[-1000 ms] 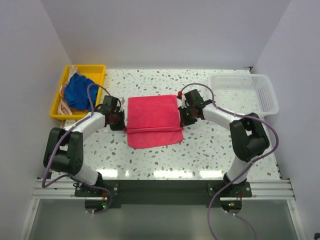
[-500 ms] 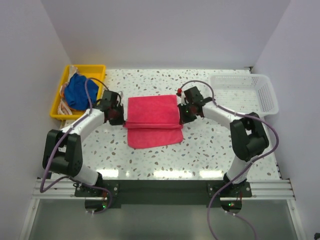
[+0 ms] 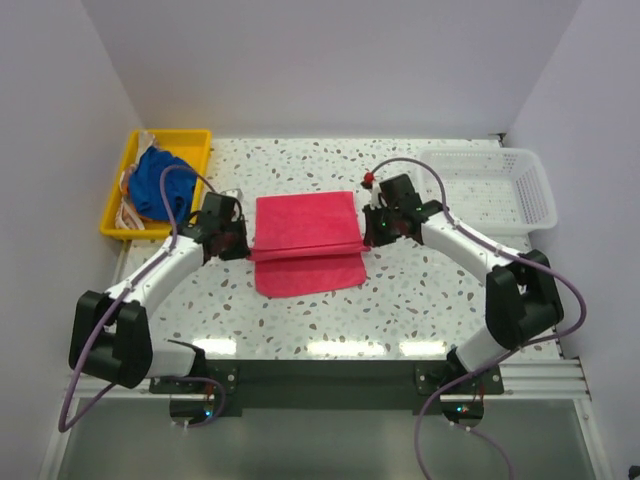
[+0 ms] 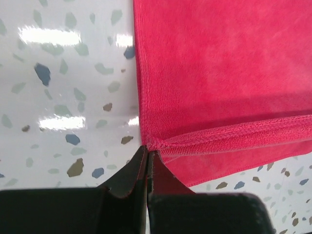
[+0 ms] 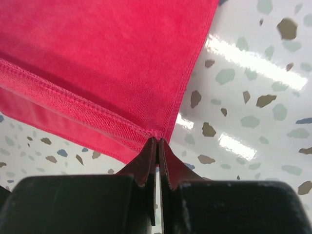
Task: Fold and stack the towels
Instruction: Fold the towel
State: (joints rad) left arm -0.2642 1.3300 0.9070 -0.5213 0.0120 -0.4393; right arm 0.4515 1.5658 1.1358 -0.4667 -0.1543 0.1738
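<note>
Bases of both arms are bolted at the near edge of the terrazzo table [image 3: 400, 300], and both arms reach inward toward the table's middle. The hot pink towel [image 3: 305, 222] lies there partly folded: one layer is doubled over, its stitched hem runs left to right, and a strip of the lower layer projects from under it toward the near edge. The left gripper [image 4: 147, 153] has its jaws pressed together on the left corner of that hem. The right gripper [image 5: 157, 144] is clamped the same way on the right corner. The two wrist views show the towel's side edges running away from the pinched corners. At the far left corner, the yellow plastic tray [image 3: 112, 223] holds the crumpled royal blue towel [image 3: 158, 183], with a lighter printed cloth [image 3: 128, 210] showing beside it. At the far right corner stands the white mesh basket [image 3: 530, 200].
</note>
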